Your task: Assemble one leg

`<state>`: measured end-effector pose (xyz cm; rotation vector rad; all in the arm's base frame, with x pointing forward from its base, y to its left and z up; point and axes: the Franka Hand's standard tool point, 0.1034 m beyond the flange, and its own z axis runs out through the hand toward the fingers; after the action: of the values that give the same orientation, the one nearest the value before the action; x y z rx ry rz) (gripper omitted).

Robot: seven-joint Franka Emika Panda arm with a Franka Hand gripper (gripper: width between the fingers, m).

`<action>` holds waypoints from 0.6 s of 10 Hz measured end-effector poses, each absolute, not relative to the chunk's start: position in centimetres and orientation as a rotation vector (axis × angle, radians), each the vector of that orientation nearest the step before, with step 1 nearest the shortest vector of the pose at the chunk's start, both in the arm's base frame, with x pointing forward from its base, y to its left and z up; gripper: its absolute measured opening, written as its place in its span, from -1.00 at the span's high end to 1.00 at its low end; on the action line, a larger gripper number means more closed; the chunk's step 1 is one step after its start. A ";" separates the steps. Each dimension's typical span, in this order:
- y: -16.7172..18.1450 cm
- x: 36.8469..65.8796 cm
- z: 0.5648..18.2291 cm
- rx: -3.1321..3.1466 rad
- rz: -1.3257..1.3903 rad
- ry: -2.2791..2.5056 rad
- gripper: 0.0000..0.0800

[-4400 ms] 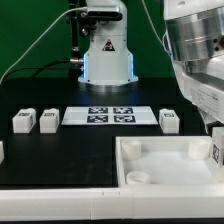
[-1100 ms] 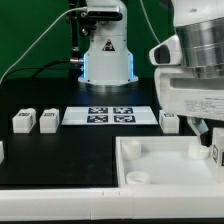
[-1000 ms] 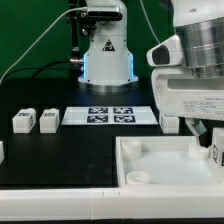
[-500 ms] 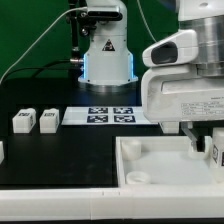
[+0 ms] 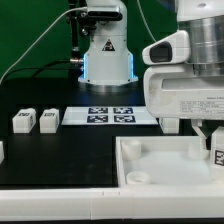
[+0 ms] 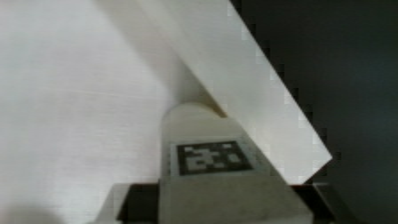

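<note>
So the gripper [image 5: 213,136] is down at the far right edge of the exterior view, over the tray [image 5: 160,160], with a leg [image 5: 217,150] right at its tip near the tray's raised rim. The fingers are clamped on it. The wrist view just shows that leg's tag face up close against the rim. Two more legs [image 5: 24,121] [image 5: 48,121] sit left of the marker board [image 5: 109,116].
</note>
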<state>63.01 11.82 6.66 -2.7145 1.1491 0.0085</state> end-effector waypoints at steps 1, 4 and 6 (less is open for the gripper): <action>11.8 63.0 6.7 -2.600 0.032 1.382 0.26; 12.0 63.1 6.6 -2.148 0.098 1.949 0.26; 12.1 63.1 6.5 -1.900 0.128 2.147 0.26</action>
<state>63.10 12.06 6.51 -1.9001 2.1471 0.1279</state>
